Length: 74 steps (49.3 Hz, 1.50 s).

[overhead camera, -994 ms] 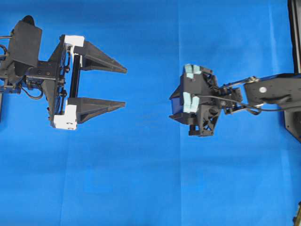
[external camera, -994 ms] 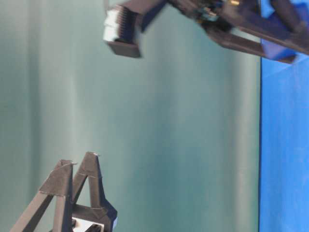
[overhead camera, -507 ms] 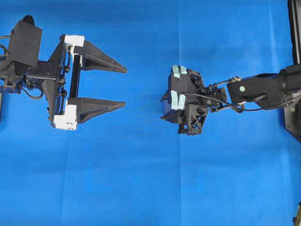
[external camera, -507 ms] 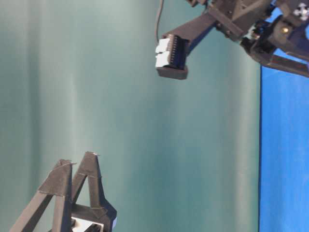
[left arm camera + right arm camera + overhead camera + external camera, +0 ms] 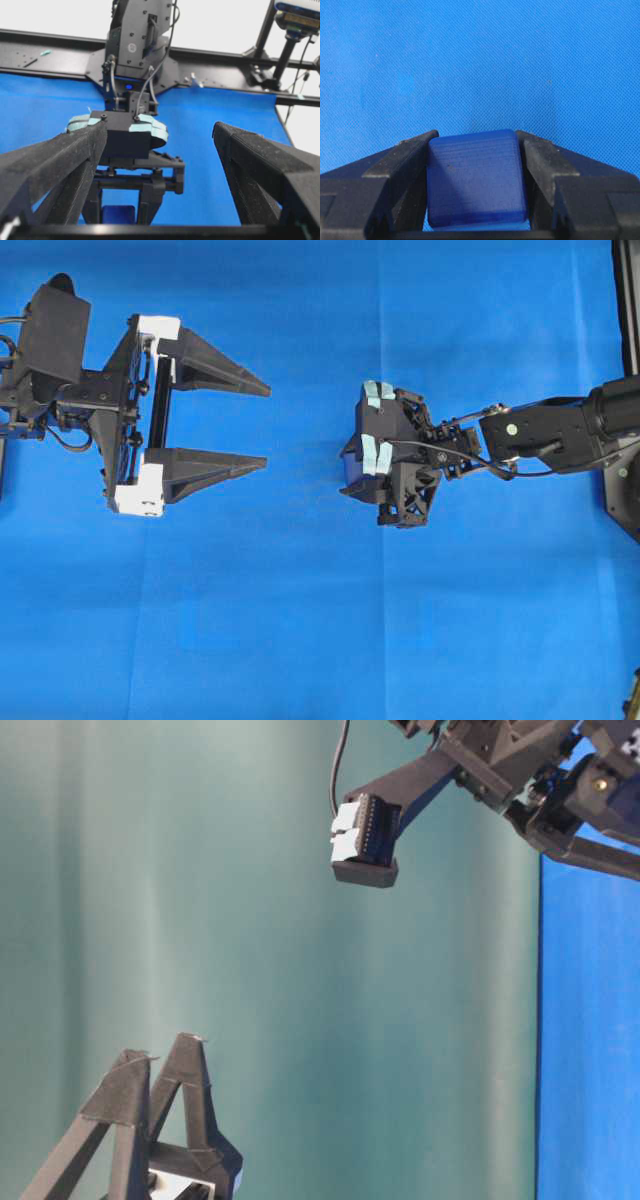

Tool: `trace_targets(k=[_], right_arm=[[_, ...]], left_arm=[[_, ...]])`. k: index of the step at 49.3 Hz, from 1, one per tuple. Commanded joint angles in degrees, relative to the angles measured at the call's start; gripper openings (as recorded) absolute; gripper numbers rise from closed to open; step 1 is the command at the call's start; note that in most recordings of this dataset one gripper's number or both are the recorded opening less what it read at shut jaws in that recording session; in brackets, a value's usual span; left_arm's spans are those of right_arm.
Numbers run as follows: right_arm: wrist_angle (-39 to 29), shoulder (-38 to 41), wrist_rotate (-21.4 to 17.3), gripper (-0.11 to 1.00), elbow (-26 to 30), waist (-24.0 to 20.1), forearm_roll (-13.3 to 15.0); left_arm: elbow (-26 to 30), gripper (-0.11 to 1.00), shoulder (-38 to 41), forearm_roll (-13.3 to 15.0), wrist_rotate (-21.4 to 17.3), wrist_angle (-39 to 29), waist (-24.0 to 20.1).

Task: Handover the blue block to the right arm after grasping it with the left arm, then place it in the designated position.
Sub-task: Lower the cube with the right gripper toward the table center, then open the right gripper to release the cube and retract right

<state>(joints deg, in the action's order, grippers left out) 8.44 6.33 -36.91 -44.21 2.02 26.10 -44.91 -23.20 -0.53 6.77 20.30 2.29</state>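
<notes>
The right gripper is clamped on the blue block, one finger pressed flat on each side face, pointing down at the cloth. From overhead only a sliver of the block shows under the gripper housing.

Change: over the last second the right gripper slid left across the cloth, toward the middle, and tipped more steeply downward; most of that happened in the first half, since then it has barely crept. The grip on the block looks the same throughout. The left gripper hasn't budged, fingers spread wide apart and holding nothing, hanging well to the left.

Meaning: handover looks finished and the block is with the right arm. Judging by the downward tilt, the block has been lowered to or just above the cloth for placing. No marked spot is visible in any view, so I can't tell how close it is.

Room: plain cloth on all sides of the right gripper, nothing lying on it. A clear gap separates it from the left fingertips. The cloth's right edge and a black frame sit far right, behind the arm. Block height above the cloth can't be read.
</notes>
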Motion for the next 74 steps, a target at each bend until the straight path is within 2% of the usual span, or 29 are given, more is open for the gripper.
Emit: trace_targets(k=[1,15,17,23,26,35,45,74], right_arm=[[0.35,-0.53,0.09,0.43,0.53,0.0,0.09],[0.62,0.18,0.09,0.44,1.05,0.09,-1.14],[0.62,0.09,0.0,0.52,1.14,0.09,-1.14],[0.62,0.09,0.0,0.86,1.14,0.09,-1.76],[0.62,0.18,0.0,0.92,1.05,0.09,-2.02],[0.7,0.09,0.0,0.85,1.14,0.0,-2.2],[-0.44,-1.58,-0.26,0.85,1.58,0.09,-2.2],[-16.7,-22.76,-0.35,0.84,1.23,-0.62,-2.11]], left_arm=[[1.49,0.92,-0.26,-0.09,0.0,0.35,0.18],[1.58,0.92,-0.26,-0.09,-0.09,0.35,0.18],[1.58,0.92,-0.26,-0.09,0.0,0.35,0.18],[1.58,0.92,-0.26,-0.09,0.0,0.35,0.26],[1.49,0.92,-0.26,-0.09,0.0,0.44,0.35],[1.58,0.92,-0.26,-0.09,0.0,0.53,0.35],[1.58,0.92,-0.26,-0.09,0.0,0.44,0.35],[1.58,0.92,-0.26,-0.09,0.0,0.53,0.26]])
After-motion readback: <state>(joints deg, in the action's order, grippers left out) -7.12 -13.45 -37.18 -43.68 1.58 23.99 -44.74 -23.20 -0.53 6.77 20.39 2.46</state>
